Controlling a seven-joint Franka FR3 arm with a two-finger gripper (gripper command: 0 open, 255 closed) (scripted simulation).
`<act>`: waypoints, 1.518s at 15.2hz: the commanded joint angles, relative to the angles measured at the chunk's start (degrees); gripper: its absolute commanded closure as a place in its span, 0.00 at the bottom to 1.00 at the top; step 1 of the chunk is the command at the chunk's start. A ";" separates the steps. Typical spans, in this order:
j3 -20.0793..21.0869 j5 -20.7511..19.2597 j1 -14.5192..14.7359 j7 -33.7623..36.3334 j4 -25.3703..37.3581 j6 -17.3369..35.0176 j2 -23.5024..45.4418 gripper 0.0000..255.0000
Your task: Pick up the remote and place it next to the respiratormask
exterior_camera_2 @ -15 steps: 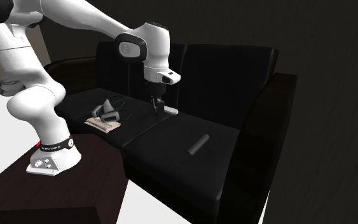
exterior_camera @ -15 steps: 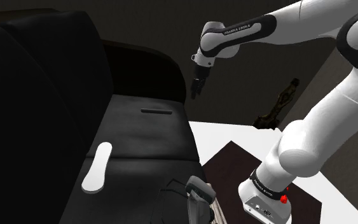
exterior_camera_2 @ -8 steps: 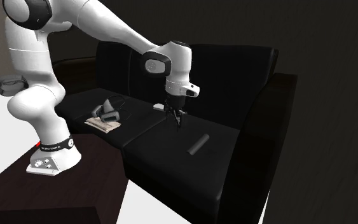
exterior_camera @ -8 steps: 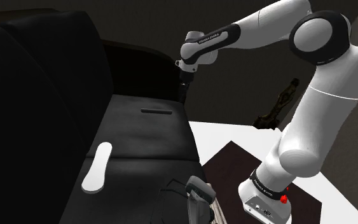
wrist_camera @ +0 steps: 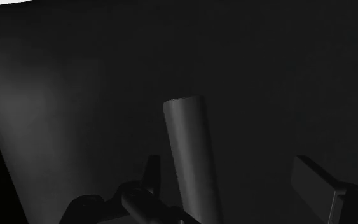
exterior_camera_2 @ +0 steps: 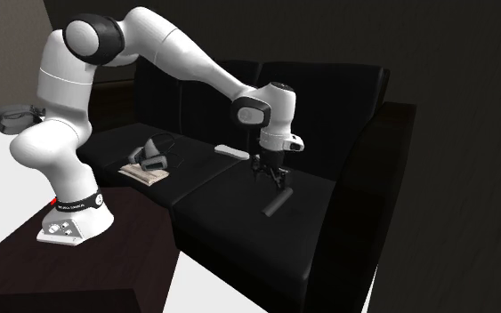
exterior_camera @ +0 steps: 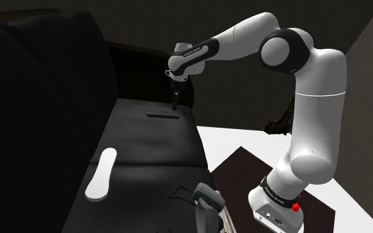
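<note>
The white arm has swung out over the black sofa [exterior_camera_2: 239, 244] since a second ago, bringing the end effector [exterior_camera_2: 271, 178] down above the dark grey bar-shaped remote [exterior_camera_2: 277, 201]. Its fingers stand wide apart and hold nothing. In the wrist view the remote [wrist_camera: 190, 153] lies just below them, nearer one finger than the other. For a good grasp, I judge it should shift sideways until the bar is centred, keep the fingers across its narrow width, then descend and close. The grey-and-black respirator mask [exterior_camera_2: 155, 158] sits well away from the end effector, toward the arm's base.
</note>
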 commanded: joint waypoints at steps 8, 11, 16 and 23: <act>2.13 0.27 -0.29 -4.40 8.09 2.55 10.49 0.00; 2.27 0.47 -0.31 -4.52 7.62 4.04 11.51 0.00; 2.27 0.47 -0.31 -4.52 7.64 4.03 11.53 0.00; 2.27 0.47 -0.32 -4.53 7.67 4.04 11.56 1.00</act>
